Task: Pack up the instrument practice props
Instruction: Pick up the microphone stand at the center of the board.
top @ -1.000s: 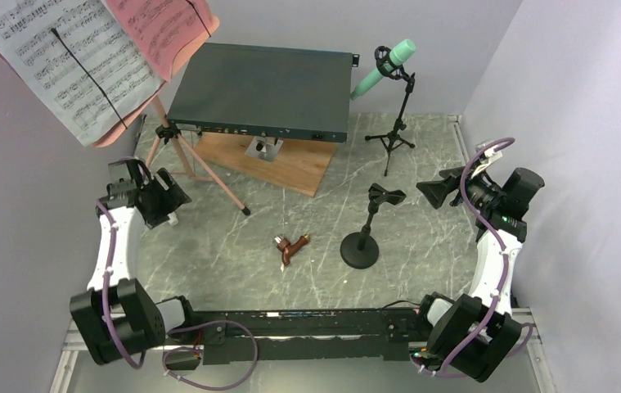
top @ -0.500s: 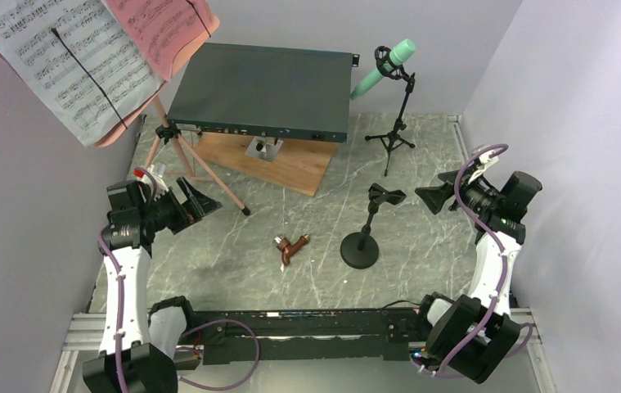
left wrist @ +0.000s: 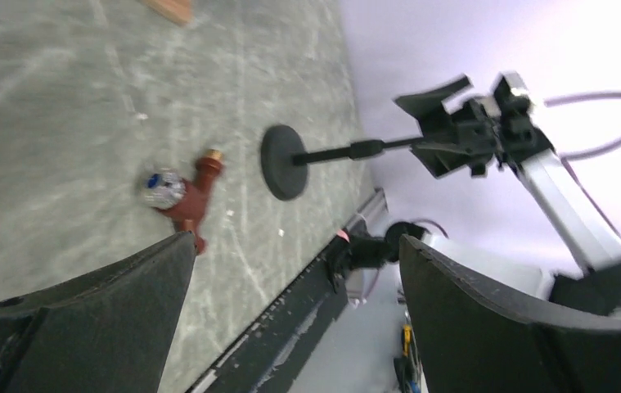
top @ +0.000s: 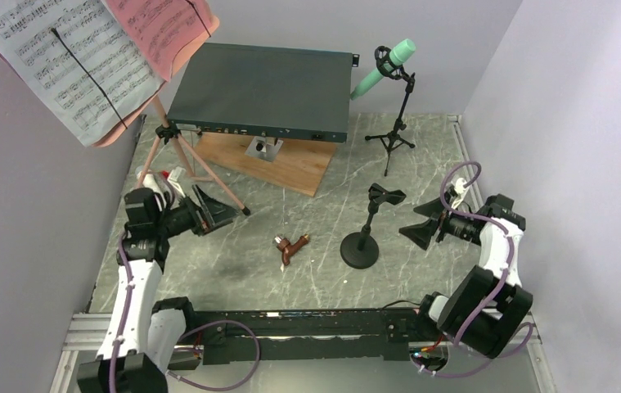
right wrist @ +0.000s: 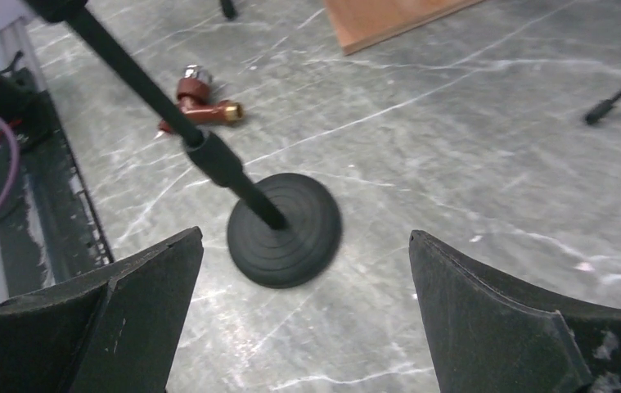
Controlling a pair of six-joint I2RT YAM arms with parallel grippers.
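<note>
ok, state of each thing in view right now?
left gripper: open, empty
right gripper: open, empty
mint microphone: clipped in tripod mic stand
round-base mic stand: upright, clip empty
pink music stand: standing, sheet-music pages on it
brown wooden piece: lying on table

My top camera looks down from six o'clock; low wrist cameras at nine and three face inward, sharing the round-based mic stand (top: 359,250).
</note>
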